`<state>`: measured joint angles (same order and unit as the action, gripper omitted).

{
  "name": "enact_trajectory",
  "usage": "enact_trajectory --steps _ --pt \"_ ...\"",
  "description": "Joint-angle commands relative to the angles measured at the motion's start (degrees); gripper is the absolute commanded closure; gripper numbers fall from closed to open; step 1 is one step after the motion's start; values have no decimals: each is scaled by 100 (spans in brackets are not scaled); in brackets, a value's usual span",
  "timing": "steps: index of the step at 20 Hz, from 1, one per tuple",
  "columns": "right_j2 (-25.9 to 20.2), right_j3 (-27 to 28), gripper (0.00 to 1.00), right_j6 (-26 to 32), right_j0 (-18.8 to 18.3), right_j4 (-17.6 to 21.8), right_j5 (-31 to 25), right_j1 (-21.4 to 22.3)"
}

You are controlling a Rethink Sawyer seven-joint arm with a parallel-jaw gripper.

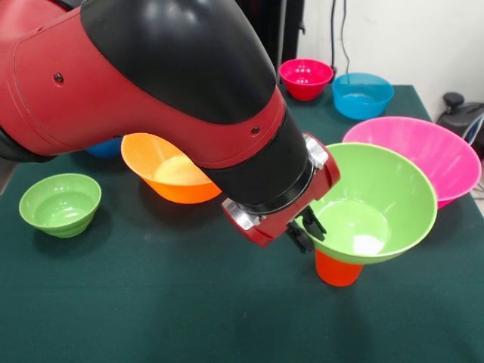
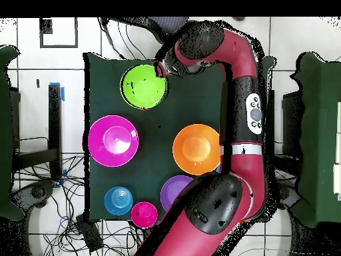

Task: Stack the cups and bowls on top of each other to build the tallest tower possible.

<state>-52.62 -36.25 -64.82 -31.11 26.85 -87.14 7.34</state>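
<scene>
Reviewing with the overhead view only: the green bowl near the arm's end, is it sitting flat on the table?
Observer: No. The front view shows the green bowl perched on an orange-red cup, and the bowl sits tilted.
Operator: I count no other green bowl from above. Is that right?
Observer: There is one more. A small green bowl stands upright by itself on the table; from above the arm hides it.
</scene>
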Motion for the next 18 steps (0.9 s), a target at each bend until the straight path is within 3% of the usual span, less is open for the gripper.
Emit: enact_trajectory --steps 1,4,5,18 --pt "271 247 100 1001 193 339 -343 113" --pt "284 280 100 967 208 357 -390 107" --pt "296 289 0 941 214 366 -409 107" --pt "286 290 0 1251 222 457 -370 148"
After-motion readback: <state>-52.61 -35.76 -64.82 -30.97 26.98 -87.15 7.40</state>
